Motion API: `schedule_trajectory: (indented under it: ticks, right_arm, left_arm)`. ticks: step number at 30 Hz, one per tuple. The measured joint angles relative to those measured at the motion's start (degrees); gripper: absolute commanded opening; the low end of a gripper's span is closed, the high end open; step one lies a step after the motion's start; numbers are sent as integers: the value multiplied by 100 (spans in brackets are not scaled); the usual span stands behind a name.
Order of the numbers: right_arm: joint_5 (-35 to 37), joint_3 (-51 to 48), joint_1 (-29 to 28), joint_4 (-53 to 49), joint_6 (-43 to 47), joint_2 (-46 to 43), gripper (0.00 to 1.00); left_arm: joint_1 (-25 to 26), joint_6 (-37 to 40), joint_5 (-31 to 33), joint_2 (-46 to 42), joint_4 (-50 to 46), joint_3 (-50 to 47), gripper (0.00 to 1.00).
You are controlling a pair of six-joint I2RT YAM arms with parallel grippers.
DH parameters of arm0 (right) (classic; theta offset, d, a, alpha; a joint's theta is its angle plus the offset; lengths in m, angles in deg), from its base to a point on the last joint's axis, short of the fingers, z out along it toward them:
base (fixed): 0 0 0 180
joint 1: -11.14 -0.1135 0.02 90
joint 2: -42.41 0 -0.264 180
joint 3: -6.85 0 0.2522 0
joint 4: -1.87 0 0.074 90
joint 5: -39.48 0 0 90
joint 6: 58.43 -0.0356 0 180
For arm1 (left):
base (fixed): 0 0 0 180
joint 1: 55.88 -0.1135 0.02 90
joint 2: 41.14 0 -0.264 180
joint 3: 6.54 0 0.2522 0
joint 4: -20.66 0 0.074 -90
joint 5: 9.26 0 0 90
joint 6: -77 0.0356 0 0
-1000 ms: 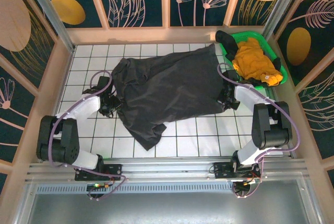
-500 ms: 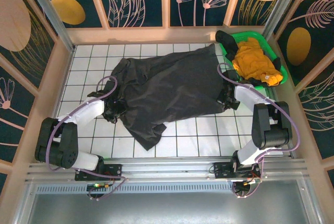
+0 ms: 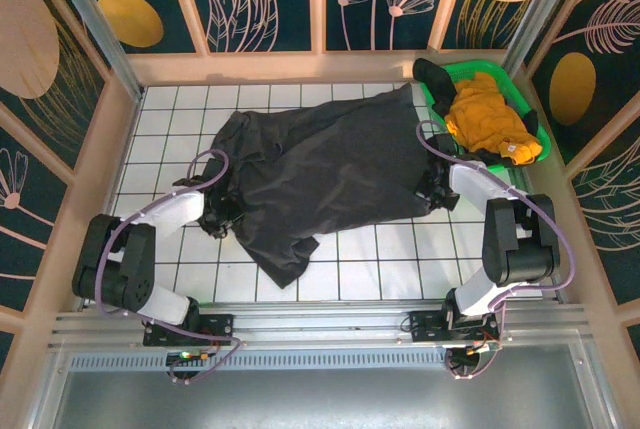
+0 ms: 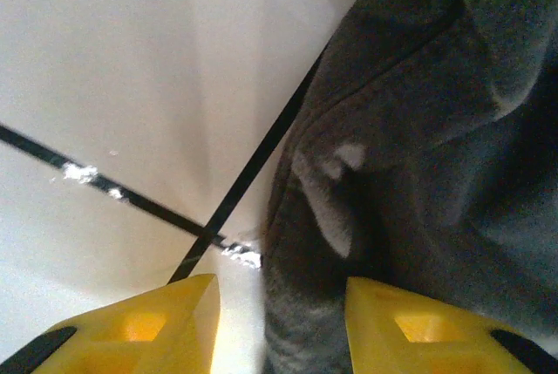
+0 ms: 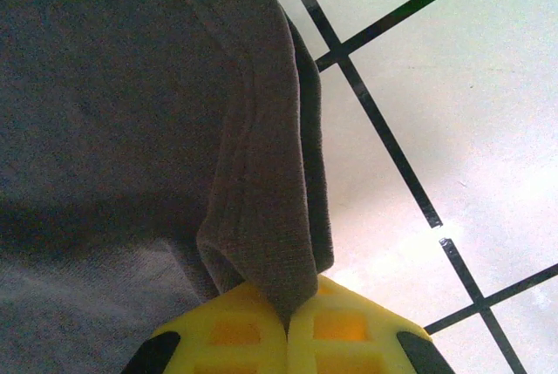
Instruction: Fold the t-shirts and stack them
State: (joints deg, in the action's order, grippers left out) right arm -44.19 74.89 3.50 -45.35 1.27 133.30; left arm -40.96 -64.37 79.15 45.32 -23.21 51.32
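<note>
A dark charcoal t-shirt (image 3: 320,174) lies spread and rumpled on the white tiled table (image 3: 400,259). My left gripper (image 3: 224,213) is low at its left edge. In the left wrist view this gripper (image 4: 283,330) is open, and the hem of the dark shirt (image 4: 436,130) runs between its yellow fingers (image 4: 166,322) without being pinched. My right gripper (image 3: 431,192) is at the shirt's right edge. Seen from the right wrist, that gripper (image 5: 286,326) is shut on a fold of the dark shirt (image 5: 261,217). A mustard yellow t-shirt (image 3: 490,119) lies crumpled in the green tray (image 3: 470,69).
The green tray stands in the back right corner with a dark cloth (image 3: 435,79) draped over its left rim. Wooden walls enclose the table on three sides. Bare tiles lie in front of the shirt and along the left side.
My left gripper has shifted right and nearer, up to the shirt's left edge. The right arm and the shirt have stayed put.
</note>
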Motion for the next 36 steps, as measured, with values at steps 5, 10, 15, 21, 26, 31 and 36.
schedule_trajectory:
  ticks: [5, 10, 15, 21, 26, 31, 36]
  right_arm:
    - [0, -2, 0, 0, 0, -4, 0]
    - [-37, -37, 0, 15, 0, -68, 0]
    - [-140, -85, 0, 46, 2, -188, 0]
    - [-514, 256, -2, 170, 52, -737, 0]
    - [-728, 1631, 7, 409, 103, -804, 0]
    - [-798, 2997, 59, 885, 107, -833, 0]
    - [-820, 3460, 153, 1355, 107, -1290, 0]
  left_arm:
    - [0, -2, -96, 136, 151, -7, 38]
    - [-37, -114, -63, 138, 122, -24, 14]
    - [-9, -133, -129, 186, 299, 83, 0]
    - [-76, -190, 149, -120, 63, 1193, 0]
    - [-531, -254, 356, -555, -7, 2798, 0]
    - [-857, -254, 619, -717, -22, 4168, 0]
    - [-861, -245, 955, -1047, -151, 5014, 0]
